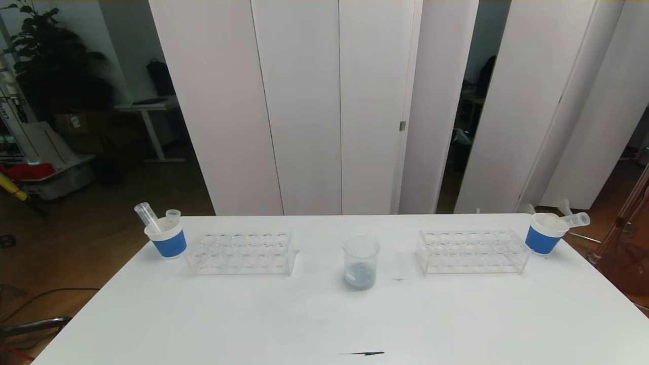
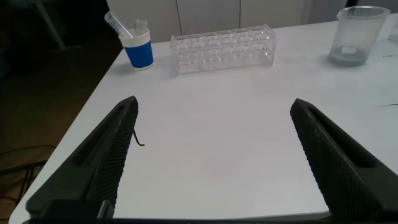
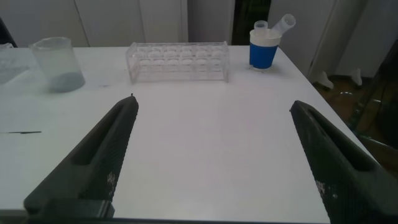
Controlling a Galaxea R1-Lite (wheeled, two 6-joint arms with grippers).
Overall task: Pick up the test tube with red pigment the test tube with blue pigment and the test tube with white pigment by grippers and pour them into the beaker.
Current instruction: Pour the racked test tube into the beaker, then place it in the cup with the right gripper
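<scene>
The beaker [image 1: 360, 262] stands upright at the middle of the white desk [image 1: 324, 314], between two clear racks. It holds a shallow grey-blue layer at its bottom. It also shows far off in the left wrist view [image 2: 360, 35] and in the right wrist view [image 3: 57, 63].

The left rack [image 1: 241, 253] sits just beside the beaker on the robot's left; the right rack [image 1: 472, 251] sits on its right, about as close. Every slot that can be made out looks empty in both racks.

Beyond the left rack, near the desk's far left corner, stands a white cup with a blue band [image 1: 166, 238]. Two clear tubes [image 1: 147, 215] lean in it; no colour can be told inside them. At the far right corner stands a second blue-banded cup [image 1: 543, 234], with two clear tubes leaning in it.

A short dark mark [image 1: 362, 353] lies on the desk near its front edge.

The left pincer [image 2: 214, 162] hovers low over bare desk on the left side, jaws spread wide, gripping nothing. The right pincer [image 3: 214, 162] hovers likewise on the right side, jaws spread wide and empty.
</scene>
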